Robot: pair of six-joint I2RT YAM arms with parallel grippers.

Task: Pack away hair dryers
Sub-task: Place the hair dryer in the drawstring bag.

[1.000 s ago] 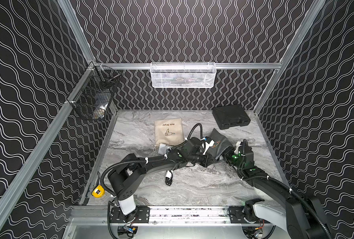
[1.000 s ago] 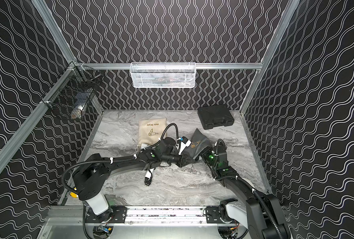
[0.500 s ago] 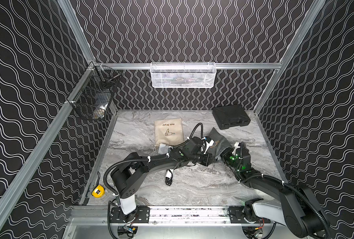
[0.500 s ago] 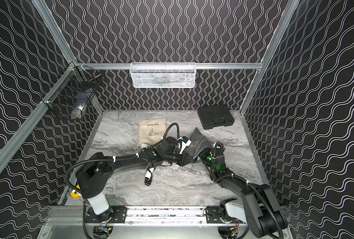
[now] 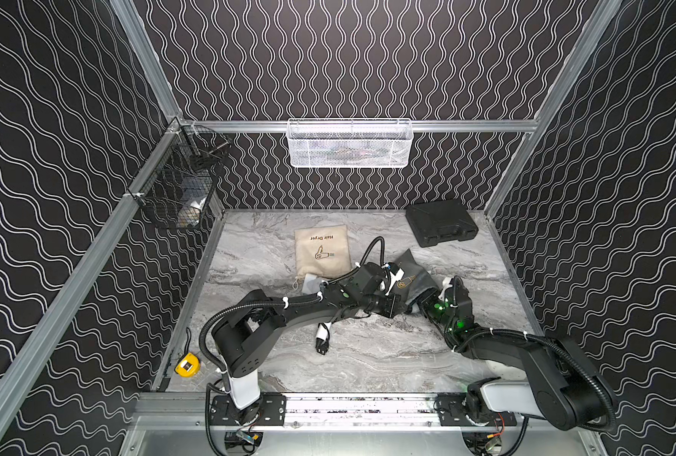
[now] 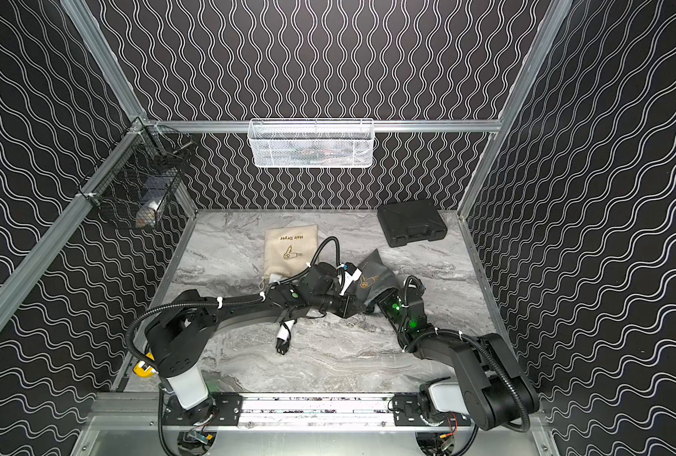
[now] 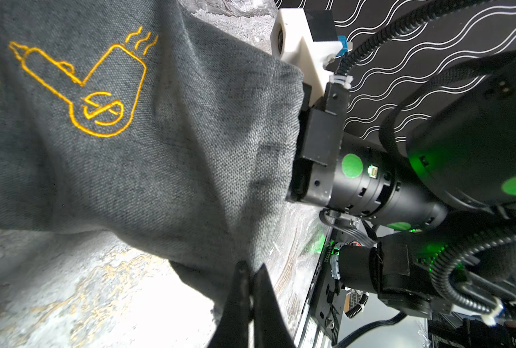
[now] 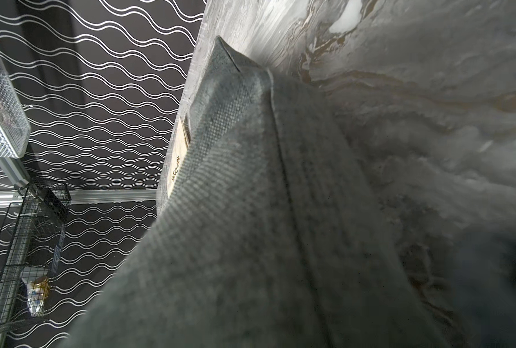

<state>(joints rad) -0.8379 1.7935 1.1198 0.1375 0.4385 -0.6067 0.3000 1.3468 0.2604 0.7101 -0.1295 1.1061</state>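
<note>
1. We've got the left claw [image 7: 250, 268] pinched shut on the hem of the grey pouch [image 7: 175, 156], its two black fingertips meeting right on the cloth at the edge of the mouth.
2. Straight across from it, the right claw [image 7: 308, 144] is pushed into that same mouth. The cloth covers its fingertips; it is partly open, but we can't tell whether it holds anything.
3. The right wrist view gives us grey weave up close, with the patterned wall, the wire baskets and the counter beyond.
4. On to the hair dryers: neither body shows itself to us, and whatever sits inside the pouch is hidden.
5. Behind the left claw, under its arm, a white-and-black plug [image 5: 322, 341] on a dark cord lies on the counter [image 5: 368, 363]. The arm hides where the cord leads.
6. Beyond the left claw's arm, a beige pouch [image 5: 320, 252] lies flat on the counter, apart from the grey one.
7. Well past both claws, a black case [image 5: 441, 222] sits closed in the back corner.
</note>
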